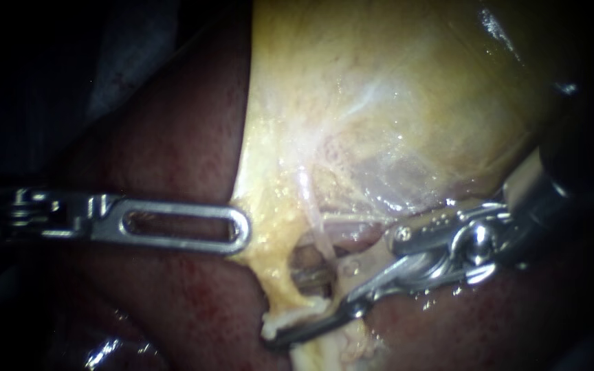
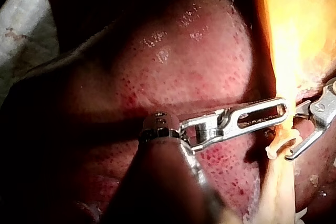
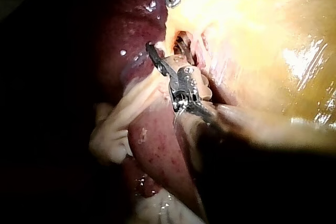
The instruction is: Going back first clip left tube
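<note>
left instrument [image 1: 242,230]: jaws closed on gallbladder [image 1: 393,89] edge | right instrument [image 1: 291,306]: jaws apart

left instrument [image 1: 238,232]: silver, slotted tip, dark shaft | right instrument [image 1: 349,297]: shiny silver, hinged

A small metallic glint [image 1: 314,277] just below the gallbladder [image 1: 393,103], half behind its yellow strand [image 1: 280,275], is too obscured to call a clip. A tube [image 1: 342,230] beside it vanishes under the right instrument [image 1: 335,292], whose shaft, away from the gallbladder, dissolves into shadow.
</note>
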`<state>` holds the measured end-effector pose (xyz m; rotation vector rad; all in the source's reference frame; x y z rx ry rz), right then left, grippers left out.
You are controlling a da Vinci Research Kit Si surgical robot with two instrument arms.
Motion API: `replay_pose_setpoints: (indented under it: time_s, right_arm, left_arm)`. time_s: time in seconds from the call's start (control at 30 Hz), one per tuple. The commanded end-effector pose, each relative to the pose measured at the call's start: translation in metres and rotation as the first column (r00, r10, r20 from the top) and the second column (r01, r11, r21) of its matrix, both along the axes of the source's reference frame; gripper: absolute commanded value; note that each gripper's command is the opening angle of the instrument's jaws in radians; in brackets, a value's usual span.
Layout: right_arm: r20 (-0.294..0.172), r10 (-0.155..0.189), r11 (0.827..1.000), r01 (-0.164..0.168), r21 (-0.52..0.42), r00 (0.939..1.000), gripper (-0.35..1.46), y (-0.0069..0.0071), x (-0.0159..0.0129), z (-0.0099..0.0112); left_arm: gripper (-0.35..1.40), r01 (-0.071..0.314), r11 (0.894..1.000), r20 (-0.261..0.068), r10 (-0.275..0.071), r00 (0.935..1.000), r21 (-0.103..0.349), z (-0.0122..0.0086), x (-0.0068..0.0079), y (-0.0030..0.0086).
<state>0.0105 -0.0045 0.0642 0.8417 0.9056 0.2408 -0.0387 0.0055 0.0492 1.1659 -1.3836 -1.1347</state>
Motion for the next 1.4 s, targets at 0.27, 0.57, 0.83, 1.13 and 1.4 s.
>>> replay_pose_setpoints:
  time_s: [0.27,0.57,0.83,1.13,1.4]
  right_arm:
    - [-0.005,0.015,1.000,-0.015,-0.009,0.9999,0.39,0.0011,-0.0020,-0.0009]
    - [-0.013,0.044,0.998,-0.044,-0.033,0.9989,0.39,0.0039,-0.0053,-0.0038]
    - [-0.021,0.073,0.995,-0.075,-0.068,0.9971,0.37,0.0069,-0.0094,-0.0058]
    - [-0.017,0.108,0.988,-0.109,-0.105,0.9940,0.38,0.0084,-0.0128,-0.0069]
    - [-0.016,0.112,0.987,-0.113,-0.110,0.9935,0.39,0.0084,-0.0134,-0.0069]
  left_arm:
    - [-0.35,-0.001,1.000,0.001,0.001,1.0000,0.000,0.0000,0.0000,0.0000]
    - [-0.35,-0.002,1.000,0.002,0.002,1.0000,0.000,0.0002,0.0001,0.0001]
    - [-0.35,-0.002,1.000,0.002,0.002,1.0000,-0.001,0.0006,0.0001,0.0002]
    - [-0.35,-0.002,1.000,0.001,0.002,1.0000,-0.001,0.0008,0.0000,0.0002]
    - [-0.35,-0.002,1.000,0.000,0.002,1.0000,-0.002,0.0014,-0.0001,0.0004]
